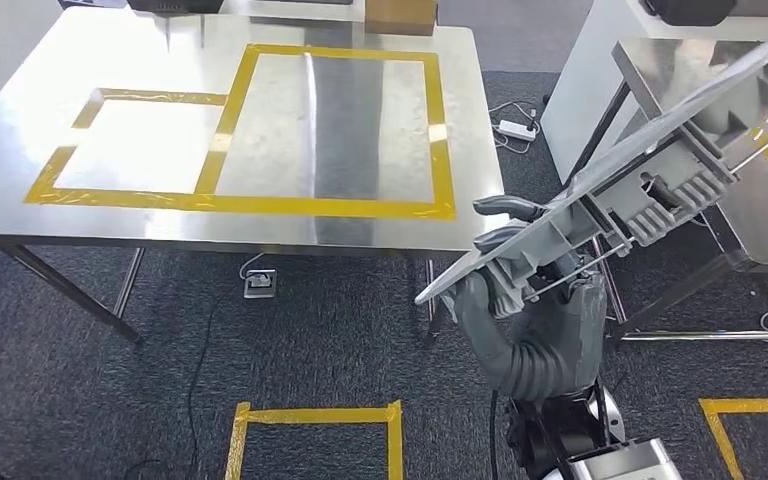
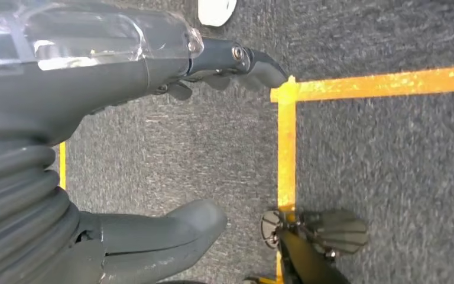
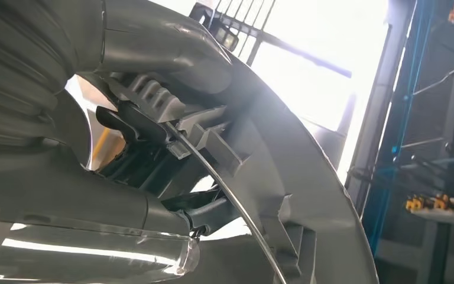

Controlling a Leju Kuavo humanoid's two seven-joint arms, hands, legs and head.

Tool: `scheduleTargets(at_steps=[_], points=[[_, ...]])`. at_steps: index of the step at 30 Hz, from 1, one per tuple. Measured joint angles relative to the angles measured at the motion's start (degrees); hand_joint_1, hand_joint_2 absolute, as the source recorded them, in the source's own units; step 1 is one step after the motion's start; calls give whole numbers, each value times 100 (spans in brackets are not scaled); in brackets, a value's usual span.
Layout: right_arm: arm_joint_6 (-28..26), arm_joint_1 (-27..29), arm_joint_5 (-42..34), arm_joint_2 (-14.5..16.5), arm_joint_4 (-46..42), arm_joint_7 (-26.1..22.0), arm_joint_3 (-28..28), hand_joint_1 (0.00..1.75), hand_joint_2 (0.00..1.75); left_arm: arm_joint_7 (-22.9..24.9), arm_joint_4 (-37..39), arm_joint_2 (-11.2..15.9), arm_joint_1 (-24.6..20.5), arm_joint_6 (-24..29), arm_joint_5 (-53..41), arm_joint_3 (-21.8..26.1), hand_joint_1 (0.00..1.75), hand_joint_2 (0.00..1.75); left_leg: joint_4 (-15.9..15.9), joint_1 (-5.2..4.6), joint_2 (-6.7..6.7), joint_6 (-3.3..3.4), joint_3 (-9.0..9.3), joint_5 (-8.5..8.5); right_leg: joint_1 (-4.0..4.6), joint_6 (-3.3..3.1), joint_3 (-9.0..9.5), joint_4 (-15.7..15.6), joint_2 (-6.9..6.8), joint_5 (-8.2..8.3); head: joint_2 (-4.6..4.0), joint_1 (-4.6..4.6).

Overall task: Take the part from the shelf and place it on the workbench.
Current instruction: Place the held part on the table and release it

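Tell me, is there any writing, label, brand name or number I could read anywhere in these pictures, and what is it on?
None: no text can be read in any view.
The grey part held by the right robot hand: ribs and wire only, no visible marking.
The steel workbench: yellow tape outlines, no words.
The brown box at the workbench's far edge: no print visible.

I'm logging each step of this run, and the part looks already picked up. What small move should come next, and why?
Probably swing the right hand left, carrying the part toward the workbench. The hand grips the long grey part at its lower end, and the part hangs tilted in the air, right of the bench and not yet over the taped yellow outline. The left hand hangs over the floor.
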Motion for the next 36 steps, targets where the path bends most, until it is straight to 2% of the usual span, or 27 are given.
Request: scheduleTargets(at_steps=[1,3,4,5,6,7,9,10,11,12,13,14,16,17,19,20,21,24,25,26,27,28,30,31,33,35,36], points=[[1,-7,0,1,1,-1,0,175,175,-1,-1,0,-1,0,0,0,0,175,-9,0,-4,32,49,-32,1,15,-173,308,3,-63,0,30],[-1,-11,0,2,7,-1,0,175,175,-1,-1,-2,-1,-1,0,-1,0,175,-13,-28,-3,82,142,-117,13,30,-662,1063,7,-328,0,96],[-1,-5,0,3,15,-1,1,175,175,3,-1,-2,1,-1,0,-1,0,175,-13,-49,-4,97,197,-166,22,22,-895,1344,8,-449,0,126],[-1,2,0,2,26,-1,1,175,175,9,-1,-2,4,-1,-1,0,0,175,-13,-73,-6,111,258,-215,34,0,-1060,1477,9,-493,0,155],[-1,6,-1,2,37,-1,1,175,175,16,-1,-2,5,-1,-1,1,0,175,-14,-102,-11,119,331,-267,54,-41,-1133,1411,11,-401,0,183],[-1,9,-1,2,44,-2,1,175,175,24,-1,-2,5,-1,-2,1,0,175,-16,-135,-15,124,415,-320,86,-105,-1124,1172,15,-172,0,207],[-1,17,-2,2,48,-15,-1,175,175,37,1,-19,1,-3,-2,0,0,175,-33,-184,-19,124,554,-422,192,-302,-1008,515,29,396,-1,204],[-1,26,-5,3,49,-28,-3,175,175,46,-1,-30,-5,-3,-1,0,0,175,-50,-184,-21,115,594,-456,241,-406,-959,276,43,547,-1,179],[-1,36,-9,3,48,-46,-3,175,175,55,-1,-40,-9,-3,-1,0,0,175,-72,-170,-21,99,612,-480,279,-494,-918,114,53,620,-1,167],[-1,53,-18,4,46,-67,-4,175,175,66,-1,-50,-13,-4,-1,0,0,175,-73,-158,-17,72,637,-472,299,-550,-885,43,59,591,-1,161],[-1,71,-35,5,44,-92,-5,175,175,74,-1,-49,-15,-4,-2,1,0,175,-75,-148,-17,44,665,-454,302,-586,-809,-72,64,610,0,184],[0,91,-59,9,42,-125,-5,175,175,78,0,-44,-15,-6,-2,1,0,175,-48,-153,-23,21,699,-450,287,-590,-699,-191,51,646,0,218],[-1,119,-108,38,44,-197,-7,175,175,74,2,-28,-24,-8,-3,0,0,175,208,-149,-70,-31,636,-530,221,-577,-472,-374,27,663,0,209],[-1,125,-124,60,45,-231,-7,175,175,68,2,-10,-29,-8,-3,-1,0,175,464,-126,-93,-67,487,-636,184,-552,-390,-433,13,654,0,191],[-2,149,-155,95,49,-289,-8,175,175,55,1,32,-27,-7,-4,-2,0,175,1031,-44,-107,-181,57,-859,121,-490,-309,-460,10,592,0,131],[-3,171,-184,109,56,-317,-9,175,175,44,1,62,-16,-1,-4,-2,0,175,1183,6,-99,-244,-120,-891,83,-441,-273,-455,14,545,0,115],[-3,191,-220,121,67,-347,-9,175,175,24,0,96,-5,9,-3,-1,0,175,1171,58,-85,-313,-219,-818,37,-383,-226,-444,22,491,0,103],[-3,216,-347,178,101,-499,-11,175,175,-105,1,186,7,38,3,-1,0,175,401,198,-16,-547,-127,-161,-114,-165,-60,-333,42,268,-1,40],[-3,224,-393,203,110,-577,-15,175,175,-129,0,205,4,43,3,-2,0,175,211,201,15,-547,-99,-52,-132,-93,-46,-279,46,195,-1,-20],[-4,234,-436,230,117,-652,-21,175,175,-117,0,221,3,48,3,-2,0,175,148,197,38,-494,-109,-19,-135,-33,-49,-229,48,130,-1,-55],[-4,252,-472,252,124,-709,-28,175,175,-67,-1,235,2,54,2,-2,0,175,193,174,48,-399,-141,-77,-132,5,-51,-203,47,87,-1,-69],[-4,272,-501,269,131,-748,-35,175,175,-3,-3,257,0,62,2,-2,0,175,202,166,53,-293,-138,-93,-130,31,-55,-198,44,53,0,-56],[-3,300,-528,287,140,-784,-45,175,175,100,-4,282,2,67,1,0,0,175,215,163,34,-198,-91,-124,-149,61,-82,-84,32,36,0,35],[-3,305,-535,292,145,-798,-49,175,175,121,-4,289,1,67,0,1,0,175,204,156,28,-168,-47,-144,-149,71,-195,128,29,14,0,75],[-3,307,-540,309,153,-811,-55,175,175,142,-3,298,-2,67,0,1,0,175,172,127,28,-112,49,-205,-119,51,-650,869,28,-165,0,175],[-3,317,-548,324,174,-820,-60,175,175,155,-3,302,-2,67,0,1,0,175,148,74,23,-68,166,-289,-67,-29,-1129,1490,29,-416,0,256],[-3,330,-554,333,182,-836,-69,175,175,155,-2,304,-2,69,-1,1,0,175,142,39,16,-51,235,-340,-30,-96,-1260,1561,31,-428,0,280]])
